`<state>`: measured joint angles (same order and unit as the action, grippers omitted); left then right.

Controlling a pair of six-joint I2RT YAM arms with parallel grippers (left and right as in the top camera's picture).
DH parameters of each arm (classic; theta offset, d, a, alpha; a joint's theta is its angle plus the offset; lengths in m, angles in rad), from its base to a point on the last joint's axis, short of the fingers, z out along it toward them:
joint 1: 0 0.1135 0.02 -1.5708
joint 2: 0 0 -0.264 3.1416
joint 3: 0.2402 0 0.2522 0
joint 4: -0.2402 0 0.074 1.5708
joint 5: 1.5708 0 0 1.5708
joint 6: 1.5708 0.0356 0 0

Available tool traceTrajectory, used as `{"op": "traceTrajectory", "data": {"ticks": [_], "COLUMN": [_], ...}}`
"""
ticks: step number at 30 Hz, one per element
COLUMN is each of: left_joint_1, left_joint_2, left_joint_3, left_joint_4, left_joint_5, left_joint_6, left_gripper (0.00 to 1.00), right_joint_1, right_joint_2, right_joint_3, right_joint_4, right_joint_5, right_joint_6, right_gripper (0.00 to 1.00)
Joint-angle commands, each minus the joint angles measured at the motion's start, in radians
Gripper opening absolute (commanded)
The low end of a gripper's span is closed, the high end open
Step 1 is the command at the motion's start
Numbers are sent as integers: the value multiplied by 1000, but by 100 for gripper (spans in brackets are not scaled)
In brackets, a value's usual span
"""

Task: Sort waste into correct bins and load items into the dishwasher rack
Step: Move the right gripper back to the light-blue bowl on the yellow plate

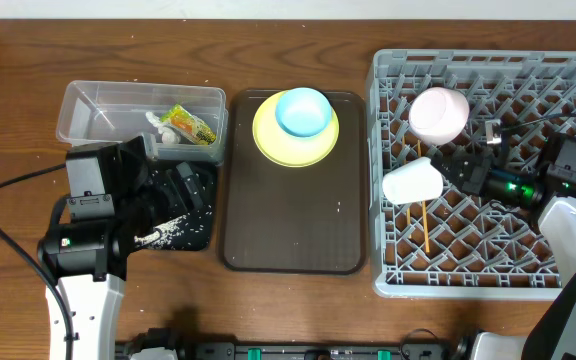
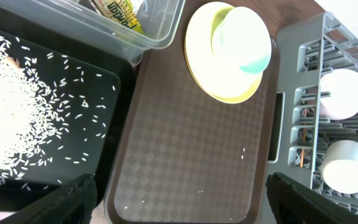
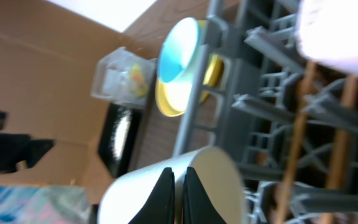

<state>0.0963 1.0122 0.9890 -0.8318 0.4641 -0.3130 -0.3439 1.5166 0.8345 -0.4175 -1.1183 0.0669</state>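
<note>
My right gripper (image 3: 178,180) is shut on the rim of the small white cup (image 1: 413,181), held on its side over the left part of the grey dishwasher rack (image 1: 568,70). The white bowl (image 1: 439,113) with pinkish underside lies upturned in the rack. Two wooden chopsticks (image 1: 419,222) lie in the rack below the cup. The light blue cup (image 1: 302,110) stands on the yellow-green plate (image 1: 268,140) on the brown tray. My left gripper (image 2: 179,199) is open and empty over the black tray (image 1: 200,225), which holds rice grains (image 2: 5,118). The clear tub (image 1: 88,105) holds the snack wrapper (image 1: 190,124) and paper scrap (image 1: 156,125).
The brown serving tray (image 1: 293,220) lies between the bins and the rack. A few rice grains lie on it (image 2: 243,151). The table is dark wood (image 1: 18,60). Cables run along the left arm and over the rack's right side.
</note>
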Motion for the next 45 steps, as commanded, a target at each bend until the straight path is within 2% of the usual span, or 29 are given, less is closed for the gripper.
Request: {"op": "traceTrajectory", "data": {"ticks": [1,11,22,26,29,33,37,40,45], "left_joint_1": [5,4,5,4,5,4,4,4,4], "left_joint_2": [0,0,0,0,0,0,0,0,0], "left_joint_3": [4,4,4,4,4,4,4,4,4], "left_joint_4": [0,0,0,0,0,0,0,0,0], "left_joint_5": [-5,-5,-5,-5,-5,-5,-5,-5,-5], "left_joint_6": [13,13,13,13,13,13,13,13,13], "left_gripper": [90,90,90,90,90,90,90,90,90], "right_joint_1": [8,8,8,18,50,150,325,475,714], "right_joint_2": [33,33,21,-16,-53,-71,-70,-70,-51], "right_joint_3": [-37,-37,-12,67,169,348,512,568,573], "right_joint_4": [-19,15,62,6,-99,-285,-427,-438,-359], "right_joint_5": [247,412,351,333,388,555,769,865,993], "right_joint_6": [-11,34,78,77,74,46,29,29,33], "right_gripper": [1,1,3,4,6,11,18,26,34]}}
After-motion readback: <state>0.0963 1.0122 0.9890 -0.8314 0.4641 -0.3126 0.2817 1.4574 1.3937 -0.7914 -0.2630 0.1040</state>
